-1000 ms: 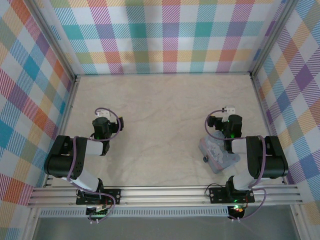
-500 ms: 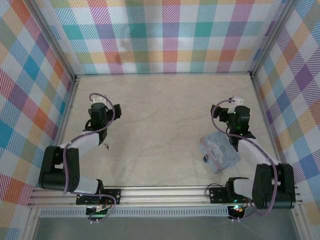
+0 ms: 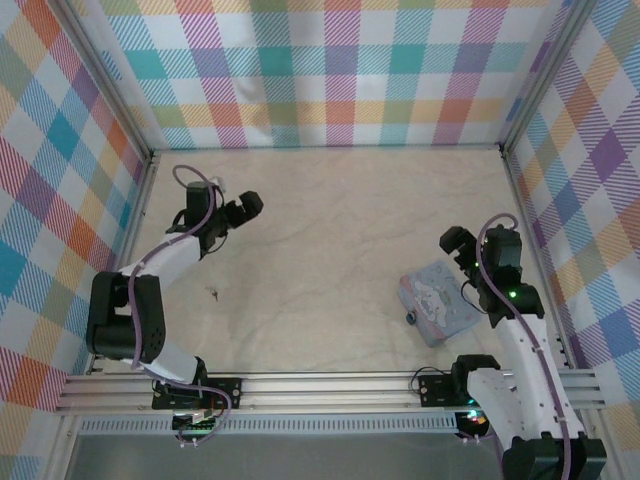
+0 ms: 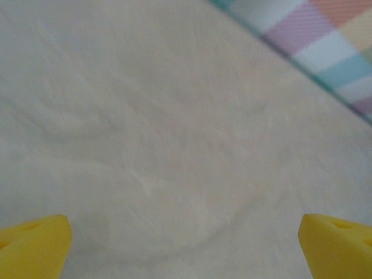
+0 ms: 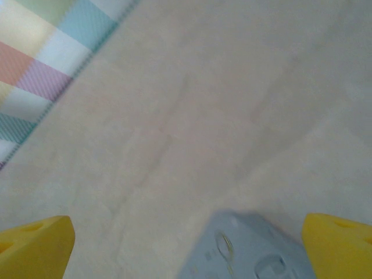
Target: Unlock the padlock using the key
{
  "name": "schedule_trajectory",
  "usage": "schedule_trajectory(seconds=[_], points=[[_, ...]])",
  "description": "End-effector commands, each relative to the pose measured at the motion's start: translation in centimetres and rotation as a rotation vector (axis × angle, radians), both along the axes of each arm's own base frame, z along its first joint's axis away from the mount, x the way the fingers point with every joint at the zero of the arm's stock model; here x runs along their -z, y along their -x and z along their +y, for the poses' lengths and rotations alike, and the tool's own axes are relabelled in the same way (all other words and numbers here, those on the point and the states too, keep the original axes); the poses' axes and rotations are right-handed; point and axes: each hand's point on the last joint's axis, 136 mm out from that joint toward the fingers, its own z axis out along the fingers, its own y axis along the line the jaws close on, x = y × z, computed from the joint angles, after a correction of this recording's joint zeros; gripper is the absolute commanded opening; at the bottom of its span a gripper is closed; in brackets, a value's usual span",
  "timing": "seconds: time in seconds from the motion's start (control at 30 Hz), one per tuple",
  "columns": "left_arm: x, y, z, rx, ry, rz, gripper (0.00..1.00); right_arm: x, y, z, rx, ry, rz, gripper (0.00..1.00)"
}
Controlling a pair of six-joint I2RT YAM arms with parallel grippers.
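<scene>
Left gripper [image 3: 246, 207] and right gripper [image 3: 455, 242]: yellow fingers [image 4: 35, 247] spread wide, pinching nothing. On cream surface [image 3: 330, 230], pale blue rectangular tin [image 3: 440, 303], contents hidden. Just beside the middle of its left side, tiny dark metal padlock [image 3: 411, 318].

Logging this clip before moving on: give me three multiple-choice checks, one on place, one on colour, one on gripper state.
1. The padlock lies: A beside the pale blue tin; B on top of it; C at the far wall.
2. The fingertips are: A black; B yellow; C red.
3. The grippers are: A both shut; B both open; C one shut.
Answers: A, it sits at the middle of the tin's left side; B, yellow in both wrist views; B, left gripper and right gripper jaws stand wide apart.
</scene>
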Motion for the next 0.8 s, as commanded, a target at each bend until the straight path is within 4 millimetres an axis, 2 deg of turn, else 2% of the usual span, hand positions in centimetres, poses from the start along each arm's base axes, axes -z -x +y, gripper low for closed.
schedule_trajectory(seconds=[0.0, 0.13, 0.2, 0.33, 0.43, 0.57, 0.77], points=[[1.2, 2.1, -4.6, 0.138, 0.115, 0.102, 1.00, 2.0, 4.9, -0.3, 0.082, -0.064, 0.219, 1.00], [1.8, 3.2, -6.4, 0.181, 0.070, 0.138, 1.00, 2.4, 7.5, -0.6, 0.123, -0.066, 0.326, 1.00], [1.4, 3.8, -7.5, 0.215, 0.008, 0.108, 1.00, 2.6, 8.6, -0.7, 0.135, -0.064, 0.395, 1.00], [0.3, 4.9, -9.8, 0.297, -0.075, 0.066, 1.00, 2.9, 11.3, -2.4, 0.234, 0.004, 0.542, 1.00], [0.1, 5.7, -11.6, 0.353, -0.122, 0.055, 1.00, 3.7, 12.8, -2.3, 0.270, -0.018, 0.617, 1.00], [-0.3, 6.5, -13.5, 0.404, -0.143, 0.028, 1.00, 5.6, 13.0, -1.1, 0.252, -0.081, 0.653, 1.00], [-1.4, 7.1, -15.2, 0.449, -0.131, 0.009, 1.00, 9.4, 10.8, 2.1, 0.159, -0.259, 0.596, 1.00]])
